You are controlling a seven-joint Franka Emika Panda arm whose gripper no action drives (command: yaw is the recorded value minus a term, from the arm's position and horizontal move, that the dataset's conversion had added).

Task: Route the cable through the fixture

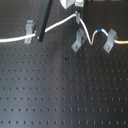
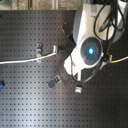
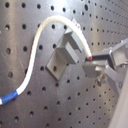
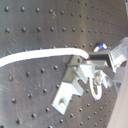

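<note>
The white cable (image 1: 60,23) runs from the first exterior view's left edge through a grey clip fixture (image 1: 30,31) and rises to my gripper (image 1: 78,18), which is shut on it. Past the gripper it dips beside the middle fixture (image 1: 77,41). It then climbs to a blue band (image 1: 98,31) and crosses the right fixture (image 1: 109,42) to a yellow band (image 1: 121,42). In the first wrist view the cable (image 3: 40,37) arches over the fixture (image 3: 64,54) into my gripper (image 3: 93,61). The second wrist view shows the cable (image 4: 40,53) just above that fixture (image 4: 74,86).
A black slanted bar (image 1: 45,20) leans over the cable between the left and middle fixtures. Everything is mounted on a black pegboard (image 1: 60,90). In the second exterior view the arm's body (image 2: 90,50) covers the middle of the board, with small clips (image 2: 56,80) beside it.
</note>
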